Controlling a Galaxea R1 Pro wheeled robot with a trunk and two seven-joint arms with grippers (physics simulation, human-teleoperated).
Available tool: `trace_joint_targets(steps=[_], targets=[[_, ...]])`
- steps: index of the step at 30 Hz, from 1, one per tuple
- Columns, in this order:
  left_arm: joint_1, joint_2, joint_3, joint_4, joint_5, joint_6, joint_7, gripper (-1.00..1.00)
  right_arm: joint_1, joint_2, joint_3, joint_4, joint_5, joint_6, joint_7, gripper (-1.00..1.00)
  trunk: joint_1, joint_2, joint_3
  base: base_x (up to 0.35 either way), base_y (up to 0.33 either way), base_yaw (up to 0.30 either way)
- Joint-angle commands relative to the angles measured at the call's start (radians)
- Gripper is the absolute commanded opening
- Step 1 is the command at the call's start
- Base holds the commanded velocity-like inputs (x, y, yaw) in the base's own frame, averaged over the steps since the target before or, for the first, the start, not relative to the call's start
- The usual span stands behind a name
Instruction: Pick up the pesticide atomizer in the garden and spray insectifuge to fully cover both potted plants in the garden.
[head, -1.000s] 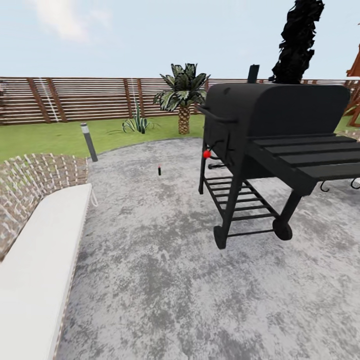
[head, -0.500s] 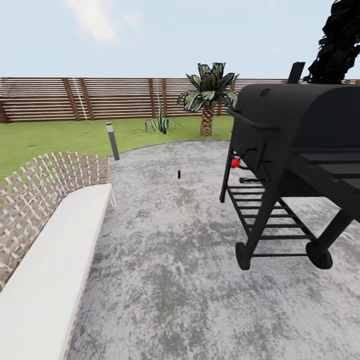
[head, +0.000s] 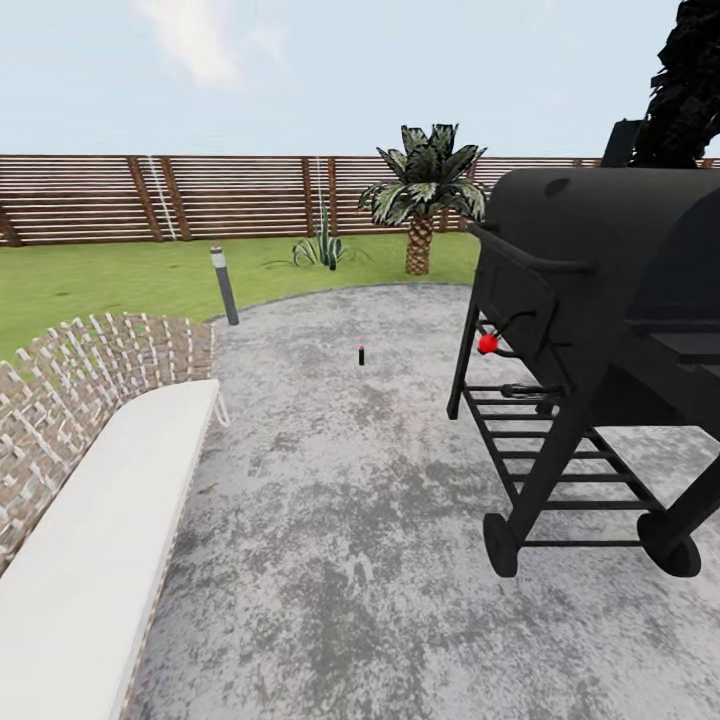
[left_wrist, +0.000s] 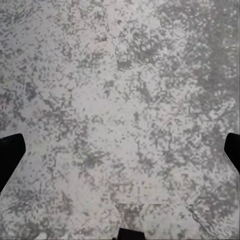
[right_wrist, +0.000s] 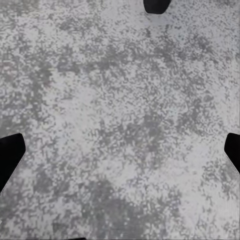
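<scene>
I am on a grey mottled patio (head: 330, 520) in the garden, with green lawn (head: 100, 280) and a brown slatted fence (head: 200, 195) beyond it. The potted plants are out of view. Far out on the patio stands a small dark upright object (head: 361, 355) with a reddish tip, and I cannot tell whether it is the pesticide atomizer. My left gripper (left_wrist: 120, 155) hangs open over bare paving, its dark fingertips (left_wrist: 10, 155) far apart. My right gripper (right_wrist: 120, 152) is open too, with nothing between its fingertips (right_wrist: 10, 155).
A big black wheeled barbecue (head: 600, 330) with a red knob (head: 487, 343) stands close on the right. A white-cushioned wicker bench (head: 90, 530) runs along the left. A short lamp post (head: 224, 285), a spiky shrub (head: 322, 248) and a short palm (head: 425, 195) line the patio's far edge.
The whole head view has shifted: the camera turned left and moved forward, so the barbecue now sits larger and further right. Nothing in the scene itself has moved.
</scene>
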Motion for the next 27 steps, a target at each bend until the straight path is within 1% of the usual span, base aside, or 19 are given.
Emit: trace_joint_targets(steps=[1, 27], targets=[[-0.001, 0.000, 0.002, 0.001, 0.002, -0.003, -0.001, 1.00, -0.001, 0.000, 0.001, 0.001, 0.003, -0.002, -0.004, 1.00, 0.001, 0.000, -0.001, 0.337, 0.000, 0.000], [-0.001, 0.000, 0.003, 0.001, 0.002, -0.003, -0.001, 1.00, -0.001, 0.001, 0.001, -0.001, 0.002, -0.002, -0.004, 1.00, 0.001, 0.000, -0.001, 0.338, 0.000, 0.000]])
